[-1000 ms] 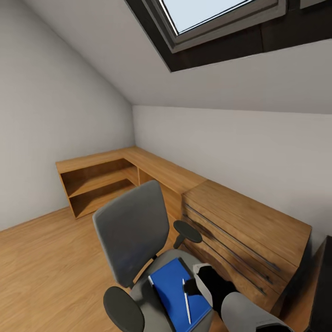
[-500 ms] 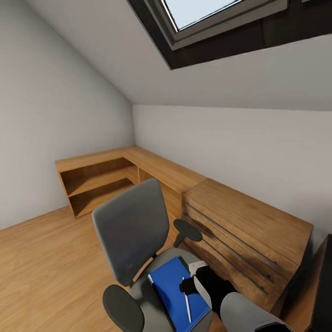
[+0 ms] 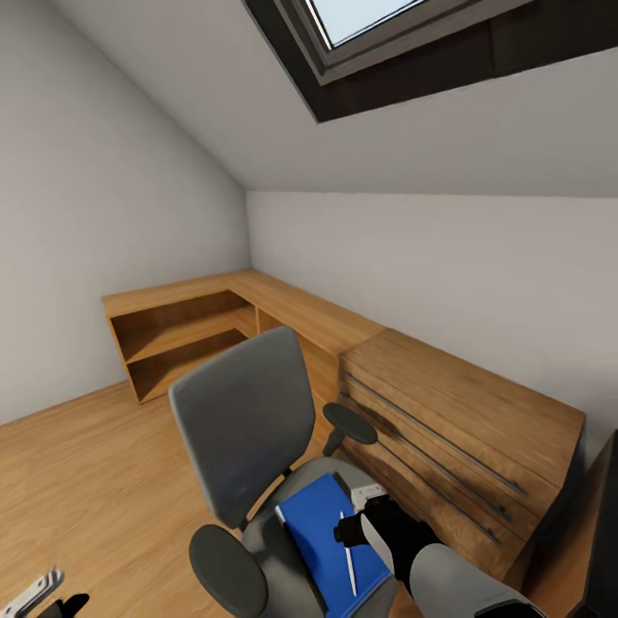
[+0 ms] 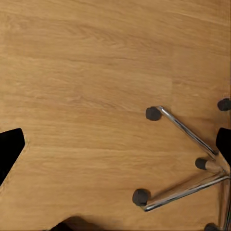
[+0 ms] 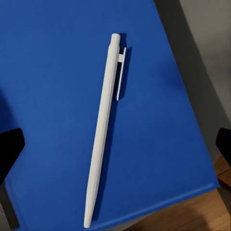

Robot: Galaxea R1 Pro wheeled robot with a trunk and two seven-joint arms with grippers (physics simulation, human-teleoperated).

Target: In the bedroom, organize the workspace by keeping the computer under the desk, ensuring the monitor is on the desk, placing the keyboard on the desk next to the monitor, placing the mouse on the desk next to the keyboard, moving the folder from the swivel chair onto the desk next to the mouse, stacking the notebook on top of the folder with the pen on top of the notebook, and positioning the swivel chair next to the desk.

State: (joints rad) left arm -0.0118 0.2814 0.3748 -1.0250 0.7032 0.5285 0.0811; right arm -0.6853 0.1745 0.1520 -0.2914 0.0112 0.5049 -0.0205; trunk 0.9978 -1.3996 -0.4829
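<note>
The swivel chair [image 3: 245,421] stands in front of me with its grey back upright and black armrests. On its seat lies the bright blue folder [image 3: 322,532], and the white pen [image 3: 348,556] rests on top of it. My right gripper [image 3: 348,532] hovers just over the pen, open. In the right wrist view the pen [image 5: 103,130] lies lengthwise on the folder [image 5: 159,144], between the widely spread fingertips [image 5: 9,149] of the right gripper [image 5: 115,147]. My left gripper [image 3: 41,596] hangs low over the floor, open. It looks down at the chair's chrome base [image 4: 185,159].
A wooden dresser [image 3: 455,429] with long bar handles stands close to the right of the chair. An L-shaped wooden shelf unit [image 3: 184,330] runs along the far walls. A black edge [image 3: 601,524] shows at far right. Bare wood floor [image 3: 77,481] lies to the left.
My right gripper has moved left and down over the pen on the folder. The view has shifted slightly, and my left gripper now shows at the lower left corner.
</note>
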